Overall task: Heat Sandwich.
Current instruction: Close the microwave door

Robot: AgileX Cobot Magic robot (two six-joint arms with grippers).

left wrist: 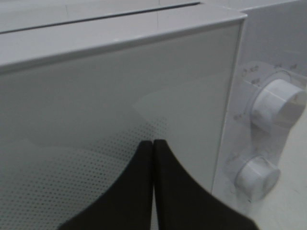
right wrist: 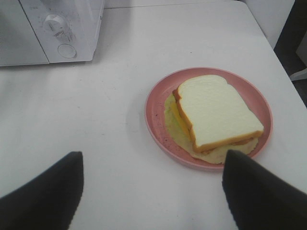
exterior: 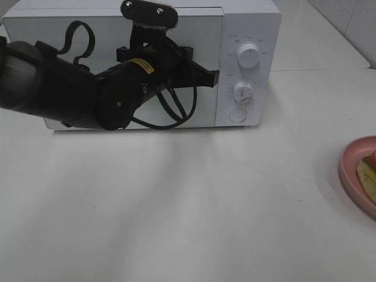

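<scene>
The sandwich (right wrist: 216, 112), white bread with a tan-orange crust and yellow filling, lies on a round pink plate (right wrist: 154, 112) on the white table. My right gripper (right wrist: 152, 155) hovers just in front of the plate, open, with nothing between its fingers. Only a sliver of the sandwich (exterior: 369, 170) and plate (exterior: 351, 170) shows at the right edge of the high view. My left gripper (exterior: 215, 77) is shut and empty, and its tips (left wrist: 152, 142) are close against the closed door of the white microwave (exterior: 117, 35), near the door's right edge.
The microwave's control panel carries two white knobs (exterior: 248, 56) (exterior: 242, 91) and a round button (exterior: 237, 115). The left arm's black body and cables cross in front of the door. The microwave's corner (right wrist: 53, 28) stands beyond the plate in the right wrist view.
</scene>
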